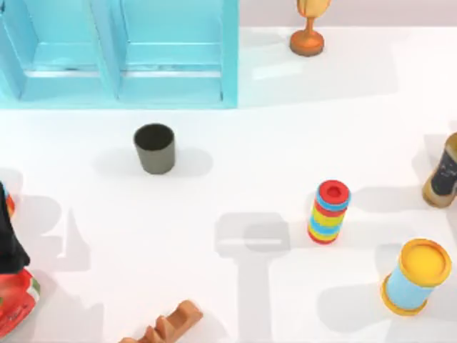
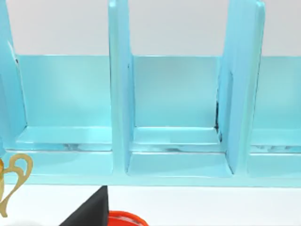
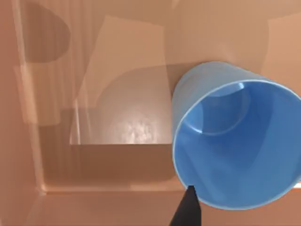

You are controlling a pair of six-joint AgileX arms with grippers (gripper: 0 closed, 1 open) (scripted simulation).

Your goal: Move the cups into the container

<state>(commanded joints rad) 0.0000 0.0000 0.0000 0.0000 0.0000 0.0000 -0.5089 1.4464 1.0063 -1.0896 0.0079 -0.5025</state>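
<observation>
At the top view's far left edge we see a black and red object [image 1: 14, 286], cut off by the frame. Behind it, along the table's [image 1: 228, 143] far edge, stands our light-blue open-fronted compartment rack [image 1: 121, 53], whose upright dividers and shelf floors the left wrist view [image 2: 174, 141] faces directly. Just in front of the rack sits the dark olive-grey tapered plastic cup [image 1: 155, 147], upright, mouth open, handle-free, alone on the white surface. A brown stepped block [image 1: 168, 327] lies at the near edge. Right of centre stands the striped ring stack with a red top [image 1: 328, 211], and far behind it an orange-footed gold trophy [image 1: 307, 28]. Farther right are the yellow-topped light-blue cylinder [image 1: 416, 276], upright, and a dark-labelled tan can [image 1: 443, 171] at the edge. In the right wrist view the plain blue tapered plastic cup [image 3: 235, 141] hangs over a tan box interior [image 3: 103, 127], a dark fingertip [image 3: 186, 209] of our right gripper touching its rim; we cannot tell how the fingers stand.
</observation>
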